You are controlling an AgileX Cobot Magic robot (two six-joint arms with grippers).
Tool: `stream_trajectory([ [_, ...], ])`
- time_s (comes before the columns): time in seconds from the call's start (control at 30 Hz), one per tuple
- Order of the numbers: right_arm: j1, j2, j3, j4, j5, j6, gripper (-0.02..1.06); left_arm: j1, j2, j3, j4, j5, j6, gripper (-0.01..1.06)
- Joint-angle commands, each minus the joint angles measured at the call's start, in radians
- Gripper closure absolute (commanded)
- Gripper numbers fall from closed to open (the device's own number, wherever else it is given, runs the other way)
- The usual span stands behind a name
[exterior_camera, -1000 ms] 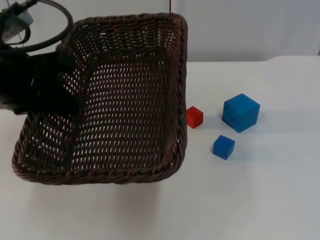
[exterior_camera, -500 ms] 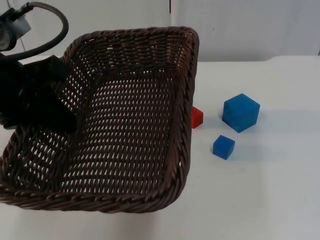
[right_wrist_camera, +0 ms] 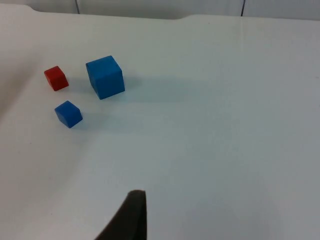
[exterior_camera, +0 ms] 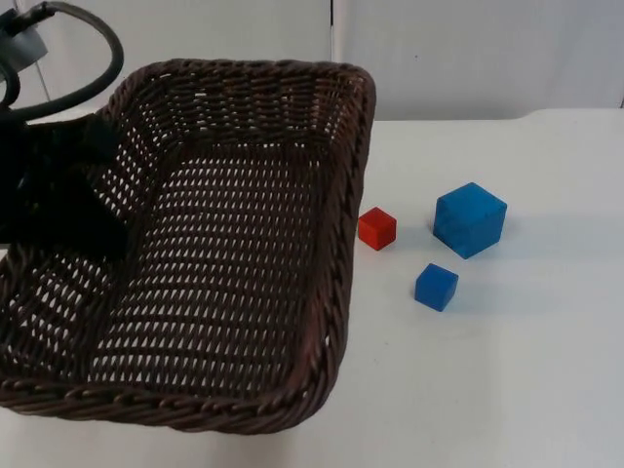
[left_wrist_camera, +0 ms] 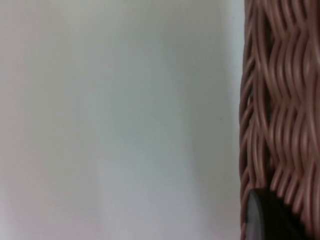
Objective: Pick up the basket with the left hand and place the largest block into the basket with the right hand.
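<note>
- The left claw holds the brown basket by its left wall, clenched on the weave. The basket hangs tilted above the table, with its open side facing up and toward us.
- In the left wrist view, the basket's woven wall sits right against a black fingertip.
- Three blocks sit on the table to the right of the basket. The big blue block is the largest one. The small red block is just beside the basket's rim, and the small blue block is near the big one.
- The right claw waits well apart from the blocks. I cannot tell if it is released or clenched.
- The step now is for the right arm to go for the big blue block.
- To do it well, the right claw should come down straight over that block and grab its flat sides, without bumping the two little blocks.
- The left arm should keep the basket steady and open side up, so the block can drop in.
</note>
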Motion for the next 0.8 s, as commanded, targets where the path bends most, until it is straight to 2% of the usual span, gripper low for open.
stream_trajectory([
  [0.0,-0.005,-0.004,0.003,0.000,-0.005,0.001,-0.01,-0.001,-0.016,0.002,0.016,-0.002,-0.023,1.05],
  [0.47,-0.005,-0.004,0.003,0.000,-0.005,-0.005,-0.01,-0.001,-0.016,0.002,0.100,-0.008,-0.056,1.05],
  [0.77,-0.005,-0.004,0.003,0.000,-0.005,-0.005,-0.01,-0.001,-0.016,0.002,0.058,-0.006,-0.056,1.05],
])
